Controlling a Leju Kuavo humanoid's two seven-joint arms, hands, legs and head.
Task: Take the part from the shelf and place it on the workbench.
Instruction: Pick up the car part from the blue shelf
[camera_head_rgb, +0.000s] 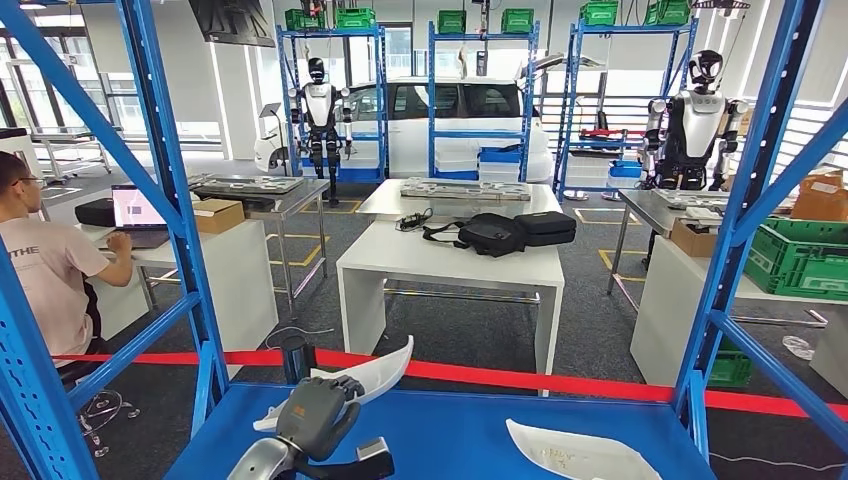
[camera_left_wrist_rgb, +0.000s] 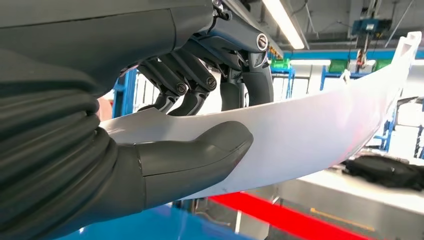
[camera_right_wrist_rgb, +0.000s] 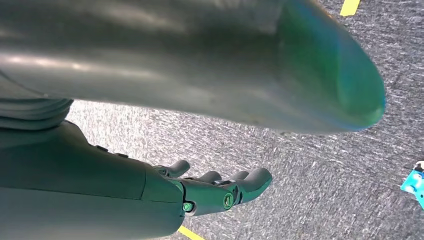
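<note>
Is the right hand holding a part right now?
No, the right hand hangs over the grey floor with nothing in its fingers.

grey carpet floor (camera_head_rgb: 600, 300) | white tables (camera_head_rgb: 450, 262) | blue racks (camera_head_rgb: 478, 90)

Seated person (camera_head_rgb: 45, 265) at laptop (camera_head_rgb: 135, 215); black bags (camera_head_rgb: 515, 232) on white table (camera_head_rgb: 450, 262).

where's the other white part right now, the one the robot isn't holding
In the head view, the loose white part lies on the blue shelf, to the right of the left hand.
</note>
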